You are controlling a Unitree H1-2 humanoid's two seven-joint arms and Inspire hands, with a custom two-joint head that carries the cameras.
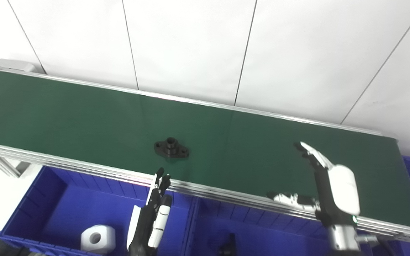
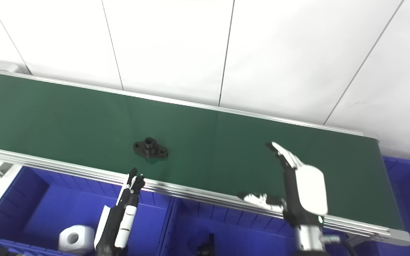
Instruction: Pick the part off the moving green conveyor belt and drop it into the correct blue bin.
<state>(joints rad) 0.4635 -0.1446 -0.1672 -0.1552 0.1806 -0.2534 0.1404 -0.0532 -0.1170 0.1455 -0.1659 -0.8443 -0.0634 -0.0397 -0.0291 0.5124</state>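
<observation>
Green and matte, the belt (image 1: 84, 113) runs slantwise across the view between bright ribbed aluminium rails, and on it, near the front rail and about midway along, sits the part (image 1: 172, 148): a black flange with a short hollow boss standing up from an oval base, a bolt hole in each ear. It looks like hard moulded plastic or dark-finished metal with a dull sheen; I cannot tell which. Lying flat, it offers the boss as the likeliest place to pinch. The right hand (image 1: 327, 177) is raised over the belt well to the right of the part, fingers (image 1: 310, 150) extended and thumb swung wide, holding nothing; that spread pose reads as a waiting catch, set where the part may arrive, though the belt's direction cannot be seen. The left hand (image 1: 154, 209) hovers below the front rail, above the left bin (image 1: 34, 199), fingers straight and close together, empty too, its tips just past the rail and near the part. Both hands have glossy white shells over black linkages. Below the belt stand deep blue plastic bins with ribbed walls. In the left one rests a white block (image 1: 98, 239) with rounded corners and a round bore; in the middle bin (image 1: 205, 220) lies a dark piece (image 1: 229, 243), half hidden, possibly of the same kind as the part, which would make that bin the likely target.
</observation>
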